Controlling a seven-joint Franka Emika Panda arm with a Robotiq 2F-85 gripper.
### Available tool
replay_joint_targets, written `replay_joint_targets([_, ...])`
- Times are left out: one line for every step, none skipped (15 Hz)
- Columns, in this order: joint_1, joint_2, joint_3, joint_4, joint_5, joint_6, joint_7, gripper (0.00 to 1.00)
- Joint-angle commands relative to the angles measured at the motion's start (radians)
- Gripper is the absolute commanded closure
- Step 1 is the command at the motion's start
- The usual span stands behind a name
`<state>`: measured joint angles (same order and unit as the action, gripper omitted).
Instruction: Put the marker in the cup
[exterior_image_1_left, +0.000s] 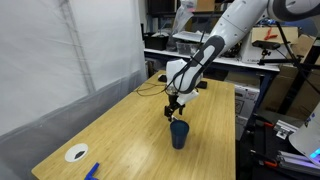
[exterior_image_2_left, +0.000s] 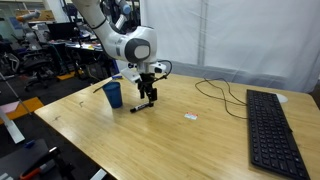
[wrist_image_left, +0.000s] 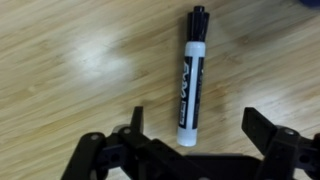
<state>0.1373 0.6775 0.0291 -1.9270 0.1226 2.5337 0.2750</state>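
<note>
The marker is a whitish pen with a black cap and a dark label, lying flat on the wooden table. In the wrist view my gripper is open, with its two black fingers on either side of the marker's lower end and not touching it. In both exterior views the gripper hangs low over the table next to the dark blue cup, which stands upright. The marker shows faintly below the fingers.
A flat white disc and a bright-blue flat object lie near one table corner. A black keyboard, a cable and a small white scrap lie on the table. Desks and equipment stand behind.
</note>
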Motion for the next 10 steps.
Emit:
replay_joint_targets([0.015, 0.016, -0.013, -0.003, -0.003, 0.069, 0.020, 0.00])
replay_joint_targets([0.018, 0.021, -0.016, -0.003, -0.002, 0.076, 0.029, 0.20])
replay_joint_targets([0.022, 0.023, -0.018, -0.005, -0.001, 0.084, 0.039, 0.27])
replay_joint_targets([0.025, 0.025, -0.021, -0.006, -0.002, 0.093, 0.048, 0.34])
replay_joint_targets([0.031, 0.026, -0.025, -0.007, -0.004, 0.099, 0.060, 0.42])
replay_joint_targets([0.035, 0.023, -0.032, -0.007, -0.006, 0.097, 0.072, 0.47])
replay_joint_targets([0.041, 0.022, -0.037, -0.006, -0.008, 0.097, 0.083, 0.55])
replay_joint_targets([0.044, 0.020, -0.042, -0.008, -0.010, 0.096, 0.092, 0.61])
replay_joint_targets([0.049, 0.019, -0.046, -0.007, -0.012, 0.096, 0.101, 0.69])
replay_joint_targets([0.052, 0.018, -0.050, -0.008, -0.014, 0.097, 0.108, 0.75])
